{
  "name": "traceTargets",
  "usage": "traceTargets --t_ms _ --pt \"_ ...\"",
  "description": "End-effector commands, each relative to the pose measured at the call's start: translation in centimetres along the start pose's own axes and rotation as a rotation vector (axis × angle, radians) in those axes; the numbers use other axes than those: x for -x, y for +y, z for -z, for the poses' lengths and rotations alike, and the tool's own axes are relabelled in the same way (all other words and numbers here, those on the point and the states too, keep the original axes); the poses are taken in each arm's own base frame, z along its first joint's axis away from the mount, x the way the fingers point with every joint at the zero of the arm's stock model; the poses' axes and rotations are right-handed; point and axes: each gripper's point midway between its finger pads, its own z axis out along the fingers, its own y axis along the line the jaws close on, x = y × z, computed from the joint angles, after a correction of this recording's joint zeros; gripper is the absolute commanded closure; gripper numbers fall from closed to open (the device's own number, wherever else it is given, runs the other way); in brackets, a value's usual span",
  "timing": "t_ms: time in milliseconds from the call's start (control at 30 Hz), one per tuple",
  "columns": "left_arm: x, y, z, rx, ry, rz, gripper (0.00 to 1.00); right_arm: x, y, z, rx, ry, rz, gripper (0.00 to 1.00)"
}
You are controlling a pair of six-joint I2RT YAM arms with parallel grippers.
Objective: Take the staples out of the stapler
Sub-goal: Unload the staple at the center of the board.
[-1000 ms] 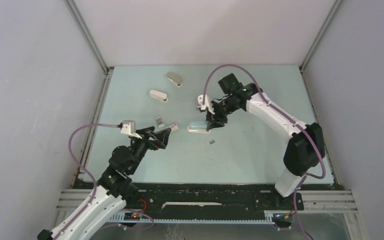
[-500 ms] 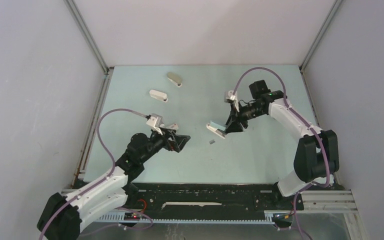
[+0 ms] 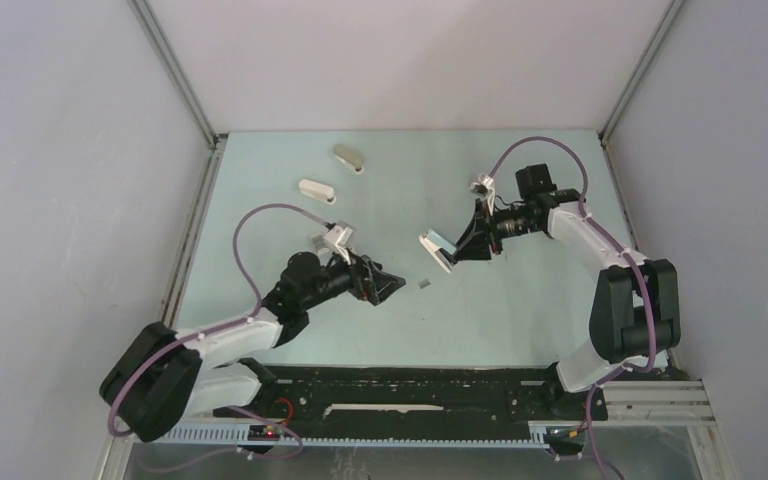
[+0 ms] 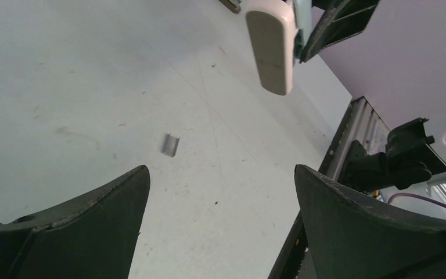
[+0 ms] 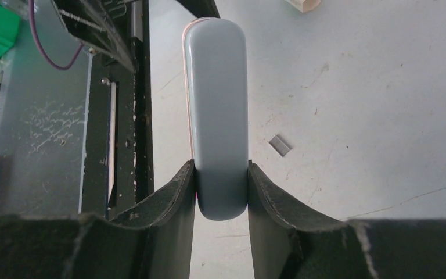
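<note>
**Right gripper (image 5: 220,168) pinching stapler (image 5: 216,99)**

Its jaws clamp one end of the pale blue stapler, right of centre in the top view. The left gripper (image 4: 219,174) hangs spread wide. The staples (image 3: 423,284) lie on the table (image 3: 520,310) between them.

The right end effector (image 3: 468,243), clamped on the pale blue stapler (image 3: 436,251), has kept it off the surface (image 3: 520,320) and drawn it a little toward the right edge. The stapler hangs tilted in the air. The left end effector (image 3: 385,285), jaws wide apart, has reached from left of centre toward the middle, still moving near the small strip of staples (image 3: 424,284).
</note>
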Motion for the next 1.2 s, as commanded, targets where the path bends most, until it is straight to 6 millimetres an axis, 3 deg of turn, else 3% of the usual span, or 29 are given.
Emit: traceTargets --t_ms 0,167,500,800,1167 --pt "3.2 -4.0 -2.2 -0.151 -0.054 -0.037 0.0 2.4 1.0 0.6 0.039 -0.106 0.006 1.0" --pt "2.8 -4.3 -3.1 -0.18 -0.04 -0.025 0.0 3.2 1.1 1.0 0.053 -0.148 -0.017 1.0" --pt "4.4 -6.5 -4.6 -0.299 -0.091 0.034 0.0 5.1 1.5 1.8 0.089 -0.208 -0.062 1.0" --pt "4.8 -6.4 -5.1 -0.301 -0.115 0.069 0.0 6.2 1.9 2.2 0.108 -0.238 -0.086 1.0" --pt "6.5 -8.2 -7.5 -0.369 -0.138 0.06 0.0 6.8 2.7 1.6 0.154 -0.239 -0.118 1.0"
